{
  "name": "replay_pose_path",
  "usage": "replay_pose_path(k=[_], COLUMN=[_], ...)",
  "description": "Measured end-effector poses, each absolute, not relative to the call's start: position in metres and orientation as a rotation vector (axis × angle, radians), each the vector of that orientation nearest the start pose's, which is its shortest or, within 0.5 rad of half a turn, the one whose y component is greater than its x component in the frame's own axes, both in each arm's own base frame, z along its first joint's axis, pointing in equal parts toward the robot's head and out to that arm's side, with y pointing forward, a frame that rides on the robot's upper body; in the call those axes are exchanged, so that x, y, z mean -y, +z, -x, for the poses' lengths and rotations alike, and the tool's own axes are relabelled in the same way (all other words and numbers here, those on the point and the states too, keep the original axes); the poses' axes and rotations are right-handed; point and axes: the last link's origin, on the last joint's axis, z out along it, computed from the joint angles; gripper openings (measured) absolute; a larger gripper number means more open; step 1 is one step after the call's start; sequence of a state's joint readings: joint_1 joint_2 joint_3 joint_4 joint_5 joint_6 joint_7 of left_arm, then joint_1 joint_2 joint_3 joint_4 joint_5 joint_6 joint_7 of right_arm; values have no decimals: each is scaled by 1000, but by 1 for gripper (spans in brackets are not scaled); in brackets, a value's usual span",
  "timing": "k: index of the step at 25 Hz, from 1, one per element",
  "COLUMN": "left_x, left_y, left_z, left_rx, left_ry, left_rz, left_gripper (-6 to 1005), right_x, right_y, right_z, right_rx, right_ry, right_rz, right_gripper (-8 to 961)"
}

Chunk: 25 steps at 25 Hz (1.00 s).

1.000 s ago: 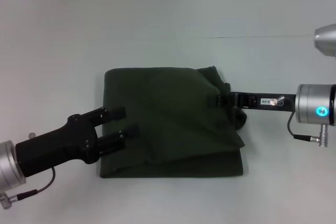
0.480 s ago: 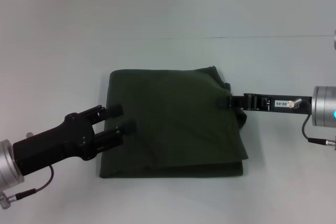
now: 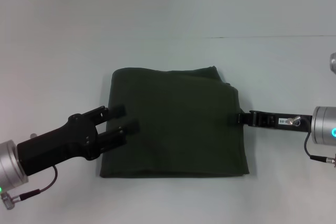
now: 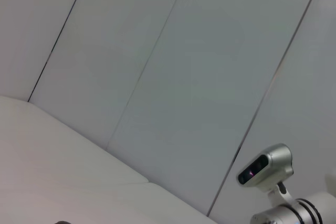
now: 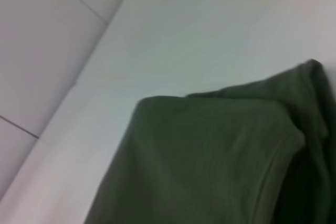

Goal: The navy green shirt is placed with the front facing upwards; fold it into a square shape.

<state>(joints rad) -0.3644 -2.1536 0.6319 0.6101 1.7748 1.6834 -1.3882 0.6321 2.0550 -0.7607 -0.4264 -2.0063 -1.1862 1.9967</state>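
The dark olive-green cotton shirt (image 3: 176,121) is laid folded into a near-square block at the middle of the plain white table (image 3: 168,19), its edges roughly parallel to the table's sides. A small bump of cloth is seen at its far right corner, where layers are stacked slightly unevenly; no lettering is exposed on the upper face. In the right wrist view the same shirt (image 5: 210,161) is seen close up, with a folded edge running along one side and bare table beyond it, bounded by pale wall panels.

The black left gripper (image 3: 122,119) is positioned over the shirt's left edge, its two fingers parted with nothing between them, and the black forearm is angled back toward the near left corner of the table. The black right gripper (image 3: 237,119) is brought in level from the right, its tip touching the shirt's right edge at mid-height. Whether its fingers are parted or clamped on cloth cannot be told. Nothing else is found lying around the shirt.
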Motion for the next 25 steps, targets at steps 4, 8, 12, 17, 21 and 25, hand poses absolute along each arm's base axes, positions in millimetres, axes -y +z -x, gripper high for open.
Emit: replay_pose_path(k=[4,8,12,17,21,25], left_x=[-280,-280,-281,-284,-284,-286], left_y=[-9,-11,-11,-11,-12,-12], left_z=[271,270,269,266,265,264], left_rx=[847,837,831,811,804,800], left_ry=[-1151,-1148,-1150,-1154,-1154,-1153], left_rz=[2493,2498,2493,2497,2497,2496], left_gripper=[677,676,677,675,674,673], right_x=[-362,-364,-369,-378,-379,-379], right_y=[-42,-42,-38,-19,-16,-20], right_z=[-285,-287,-286,-292,-293,-286], right_rx=[-1604,-1606,-1612,-1691,-1741,-1782], right_ry=[591,587,605,615,622,637], right_rz=[2292,2266,2241,2154,2126,2129], right_gripper=[116,140,232,472,655,698])
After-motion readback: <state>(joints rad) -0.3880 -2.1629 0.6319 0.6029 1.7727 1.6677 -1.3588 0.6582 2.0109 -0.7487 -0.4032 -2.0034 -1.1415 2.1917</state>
